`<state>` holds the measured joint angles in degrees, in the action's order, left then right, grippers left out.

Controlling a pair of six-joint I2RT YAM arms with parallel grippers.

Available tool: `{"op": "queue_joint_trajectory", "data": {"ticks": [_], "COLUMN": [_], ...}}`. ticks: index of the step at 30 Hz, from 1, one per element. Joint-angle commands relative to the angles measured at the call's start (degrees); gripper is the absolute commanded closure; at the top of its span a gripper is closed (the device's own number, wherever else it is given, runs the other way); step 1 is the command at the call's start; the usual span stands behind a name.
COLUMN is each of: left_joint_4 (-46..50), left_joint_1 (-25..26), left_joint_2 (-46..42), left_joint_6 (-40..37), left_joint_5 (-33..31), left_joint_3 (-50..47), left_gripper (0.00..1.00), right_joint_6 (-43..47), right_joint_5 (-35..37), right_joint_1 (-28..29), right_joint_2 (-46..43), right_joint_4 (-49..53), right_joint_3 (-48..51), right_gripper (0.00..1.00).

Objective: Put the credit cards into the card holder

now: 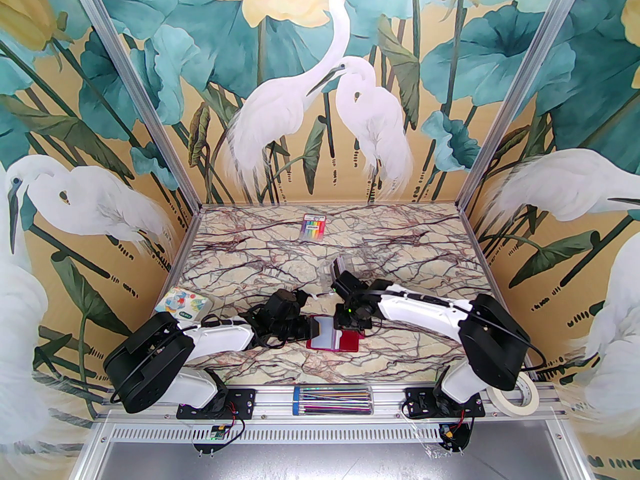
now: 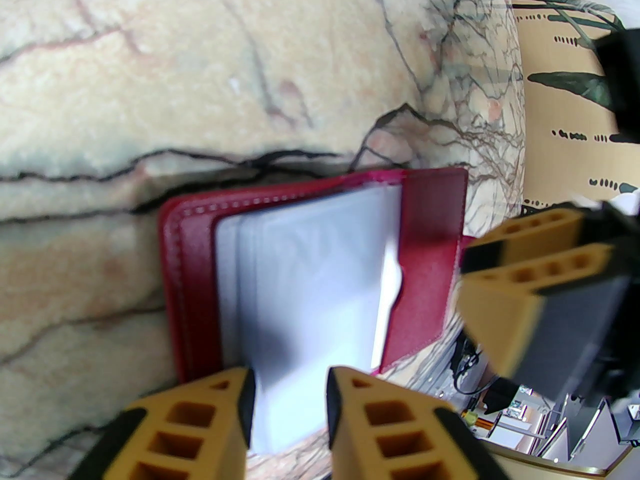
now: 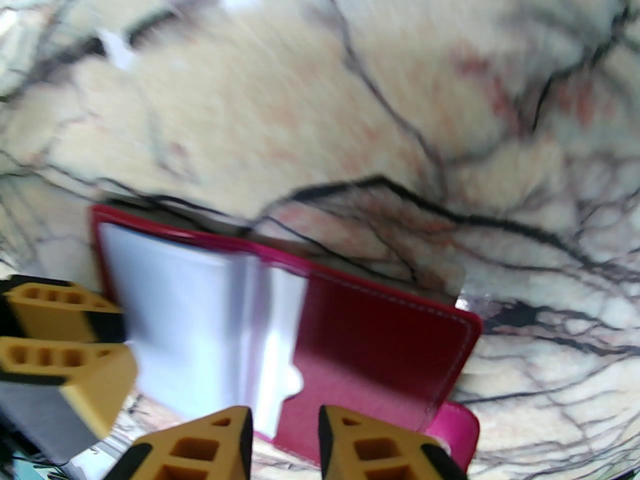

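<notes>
- At the far left, a colourful patterned white square (image 1: 181,304) sits by the wall, well apart from the work.
- The left gripper (image 2: 290,393) has its jaws partly apart with nothing pinched between them. Its tips are over the near edge of the clear sleeves (image 2: 310,288). I judge it is placed there to hold the leaves down and the book open (whether it actually presses on them I cannot tell).
- The card holder (image 1: 348,341) lies open and flat on the marble table (image 1: 250,258), near the front middle, between the two grippers.
- Spread like this, its long axis runs left to right and its spine near to far.
- The sleeves fan over its left half. The right half is bare red cover, with the snap tab (image 3: 462,430) poking past the outer edge.
- I can pick out no loose credit cards, and the pale leaves are too blurred to say whether one is already inside.
- The right gripper (image 3: 285,428), jaws partly apart and empty, hovers at the holder's near edge beside the notched mouth of a sleeve. That is probably where a card would enter.
- At the far right, a roll of tape (image 1: 515,399) rests on the front rail.
</notes>
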<state>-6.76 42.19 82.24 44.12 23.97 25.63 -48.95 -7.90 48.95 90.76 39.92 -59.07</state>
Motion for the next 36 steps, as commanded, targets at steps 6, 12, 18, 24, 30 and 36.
{"op": "queue_joint_trajectory", "data": {"ticks": [6, 12, 18, 24, 30, 36], "left_joint_4": [4.1, 4.7, 4.3, 4.2, 4.4, 4.4], "left_joint_1": [0.5, 0.4, 0.5, 0.4, 0.4, 0.4], "left_joint_2": [-1.1, -1.9, -1.5, -1.6, -2.0, -1.9], "left_joint_6": [-0.6, -0.7, -0.6, -0.6, -0.5, -0.7], "left_joint_5": [-1.9, -2.2, -2.1, -2.2, -2.2, -2.2], "left_joint_3": [-1.8, -1.6, -1.6, -1.7, -1.7, -1.6], "left_gripper": [0.69, 0.69, 0.69, 0.69, 0.69, 0.70], "right_joint_6": [8.1, 15.0, 21.2, 25.7, 25.6, 26.2], "right_joint_5": [5.0, 6.8, 6.5, 7.1, 7.3, 6.4], "right_joint_1": [-5.3, -10.6, -15.0, -15.5, -15.8, -15.8], "right_joint_2": [-0.7, 4.8, 14.0, 25.0, 30.1, 33.5], "right_joint_4": [9.5, 13.6, 16.8, 22.0, 23.7, 25.3], "right_joint_3": [-14.1, -24.8, -35.3, -46.0, -50.3, -51.7], "right_gripper": [0.54, 0.45, 0.41, 0.40, 0.40, 0.39]}}
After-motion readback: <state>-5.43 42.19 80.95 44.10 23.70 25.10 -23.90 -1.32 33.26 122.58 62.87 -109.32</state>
